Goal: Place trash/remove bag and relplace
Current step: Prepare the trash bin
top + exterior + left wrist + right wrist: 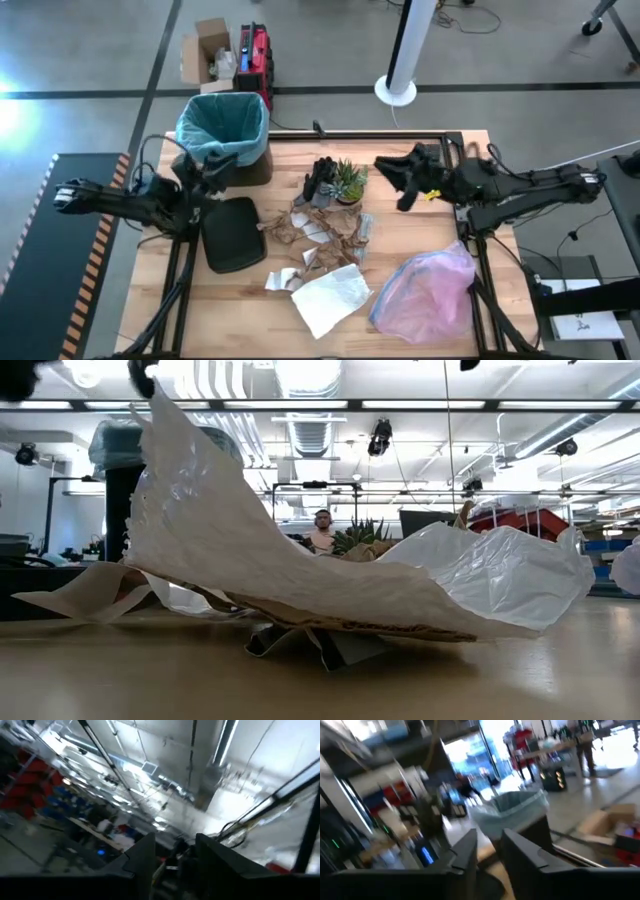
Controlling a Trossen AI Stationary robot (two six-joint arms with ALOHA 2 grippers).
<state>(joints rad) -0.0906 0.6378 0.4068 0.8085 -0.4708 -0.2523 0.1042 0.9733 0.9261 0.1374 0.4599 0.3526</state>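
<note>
Trash (322,240) strewn mid-counter (420,330) between the plant (347,182) and the pink bag (425,290); teal bag (222,122) lining the bin at the far left corner. Right pincer (400,185) aloft near the plant, fingers slightly apart; left pincer (215,172) beside the bin, probably parted too. Best to drop onto one brown crumple, clear of the plant, then carry over the rim.
</note>
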